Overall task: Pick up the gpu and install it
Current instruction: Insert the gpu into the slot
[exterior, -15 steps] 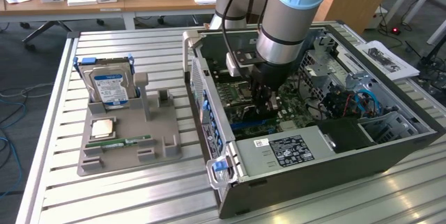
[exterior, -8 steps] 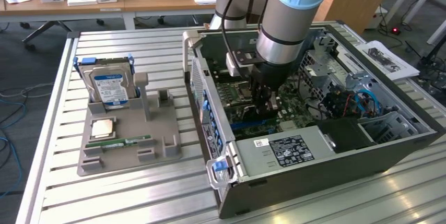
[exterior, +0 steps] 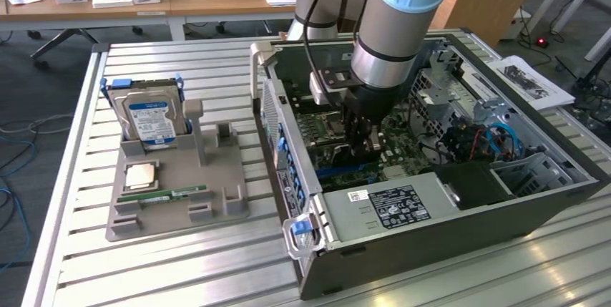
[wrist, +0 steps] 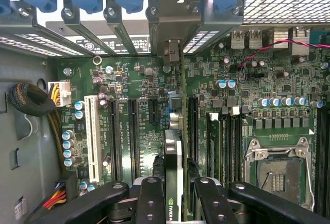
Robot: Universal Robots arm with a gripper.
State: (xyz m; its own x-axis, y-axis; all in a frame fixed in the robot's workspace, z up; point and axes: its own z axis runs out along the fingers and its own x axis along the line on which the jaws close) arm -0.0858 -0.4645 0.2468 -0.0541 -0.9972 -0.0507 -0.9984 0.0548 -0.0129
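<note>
End effector [wrist: 172, 185] sits inside the case [exterior: 448, 214], low over the motherboard [wrist: 129, 79], pinching the gpu [wrist: 174, 154] edge-on. Install step: card seems unseated, so it needs squaring to a slot and a straight press.

On the exterior view's left, a grey plastic tray [exterior: 168, 218] holds an upright silver, blue-labelled hard drive [exterior: 153, 122] and, nearer, a narrow green memory stick [exterior: 177, 195].
</note>
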